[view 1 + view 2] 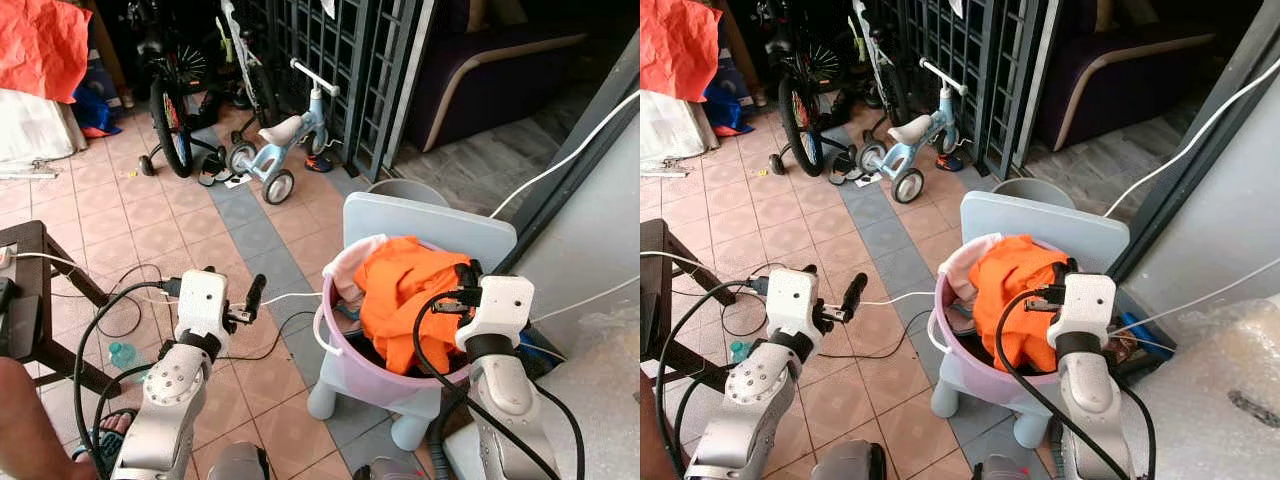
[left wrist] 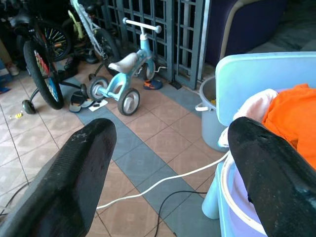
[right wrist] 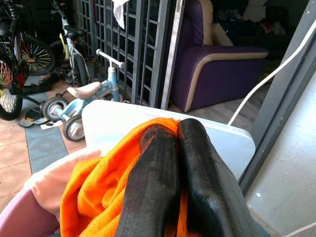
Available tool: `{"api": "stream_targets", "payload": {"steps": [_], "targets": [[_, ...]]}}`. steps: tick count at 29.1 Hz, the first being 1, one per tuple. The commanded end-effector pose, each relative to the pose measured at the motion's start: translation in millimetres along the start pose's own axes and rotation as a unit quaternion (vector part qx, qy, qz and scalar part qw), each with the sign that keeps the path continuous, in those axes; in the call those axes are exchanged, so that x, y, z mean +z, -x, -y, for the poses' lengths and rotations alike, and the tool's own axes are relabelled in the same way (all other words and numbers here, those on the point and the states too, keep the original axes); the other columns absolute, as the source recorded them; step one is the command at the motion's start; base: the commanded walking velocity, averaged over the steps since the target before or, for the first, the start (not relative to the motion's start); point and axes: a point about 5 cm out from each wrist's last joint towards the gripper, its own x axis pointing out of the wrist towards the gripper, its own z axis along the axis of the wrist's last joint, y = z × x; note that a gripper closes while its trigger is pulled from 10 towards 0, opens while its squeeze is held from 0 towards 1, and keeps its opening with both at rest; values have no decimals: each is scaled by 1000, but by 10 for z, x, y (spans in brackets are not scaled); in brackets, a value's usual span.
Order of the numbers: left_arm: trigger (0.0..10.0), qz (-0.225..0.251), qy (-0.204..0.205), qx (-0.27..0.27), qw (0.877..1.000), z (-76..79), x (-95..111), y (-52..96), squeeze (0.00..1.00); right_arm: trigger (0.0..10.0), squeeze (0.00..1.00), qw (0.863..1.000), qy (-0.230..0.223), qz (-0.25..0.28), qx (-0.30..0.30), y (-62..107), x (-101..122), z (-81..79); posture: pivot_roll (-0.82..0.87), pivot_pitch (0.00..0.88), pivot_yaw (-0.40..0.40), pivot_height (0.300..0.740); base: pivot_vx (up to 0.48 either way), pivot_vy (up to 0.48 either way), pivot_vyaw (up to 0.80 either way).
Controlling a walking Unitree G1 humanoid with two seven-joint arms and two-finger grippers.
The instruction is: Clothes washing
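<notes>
The bright orange garment (image 1: pixel 410 285) lies heaped on top of a pale pink cloth (image 1: pixel 345 268) in a round lilac plastic laundry tub (image 1: pixel 375 375), and the tub sits on a small pale-blue plastic child's chair (image 1: pixel 420 222) on the tiled floor (image 1: pixel 160 225), beside a grey wall. The right gripper (image 3: pixel 173 163) is at the pile — in its wrist view the two black fingers are pressed together with orange fabric bunched around them, so it looks clenched on a fold of the garment. The left gripper (image 2: pixel 168 163) hovers well apart over the floor to the left of the tub, fingers spread wide and empty.

What worries me is the perch: the tub fills the little chair's seat, and a sideways or hasty pull could, I think, drag tub and chair over together. The pinch also looks thin — a single fold might slip out, or the pink cloth could come up with it. A white cable (image 1: pixel 285 298) and black cables (image 1: pixel 120 300) trail across the floor near the chair, easy to snag. A small blue-and-white balance bike (image 1: pixel 275 150) stands farther back, out of the way.

I can read no brand, label or writing anywhere.
</notes>
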Motion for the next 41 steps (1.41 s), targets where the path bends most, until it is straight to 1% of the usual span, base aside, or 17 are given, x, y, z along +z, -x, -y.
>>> {"api": "stream_targets", "payload": {"steps": [1, 4, 11, 14, 16, 17, 18, 19, 23, 29, 32, 41], "targets": [[10000, 1, -10, -10, 1000, 12, 29, 3, 0, 10000, 0, 1000, 3, 17, -5, -14, 94, 22, -6, 35, -13, 740, 0, 0, 0], [10000, -4, -19, -15, 1000, 22, 21, 6, 0, 10000, 0, 1000, 4, 11, -17, -5, 77, 47, -9, 37, -8, 740, 0, 0, 0], [10000, -5, -24, -20, 999, 32, 21, 2, 0, 10000, 0, 1000, 3, 3, -28, 7, 59, 67, -13, 41, -3, 740, 0, 0, 0], [10000, -7, -26, -20, 999, 31, 19, 0, 0, 10000, 0, 999, 9, -1, -32, 6, 52, 75, -12, 41, -3, 740, 0, 0, 0], [10000, -8, -26, -20, 999, 28, 18, -2, 0, 10000, 0, 999, 12, -14, -37, 0, 26, 79, -11, 42, -3, 740, 0, 0, 0], [10000, -8, -27, -20, 999, 28, 18, -3, 0, 10000, 0, 999, 16, -22, -43, -4, 8, 89, -11, 42, -3, 740, 0, 0, -531], [10000, -8, -27, -20, 999, 28, 17, -4, 0, 10000, 0, 999, 3, -20, -43, -5, 9, 93, -10, 43, -3, 740, 0, 0, -800], [10000, -9, -28, -20, 999, 27, 17, -5, 0, 10000, 0, 999, 2, -19, -42, -6, 11, 93, -9, 45, -3, 740, 0, 0, -800], [10000, -8, -29, -18, 999, 20, 23, -7, 0, 10000, 0, 999, 11, -13, -37, -1, 33, 88, -11, 52, -1, 740, 0, 0, -800], [10000, -5, -33, -9, 999, 5, 33, -8, 0, 10000, 0, 999, 10, -19, -42, 5, 21, 101, -9, 58, -1, 740, 0, 0, -800], [10000, -4, -34, -6, 999, -1, 36, -8, 0, 10000, 0, 999, 19, -22, -35, -1, 20, 85, -9, 58, -1, 740, 0, 0, -275], [10000, -3, -35, 0, 999, -4, 35, -4, 0, 10000, 0, 999, 15, -19, -34, -8, 28, 80, -9, 60, 0, 740, 0, 0, 0]]}}
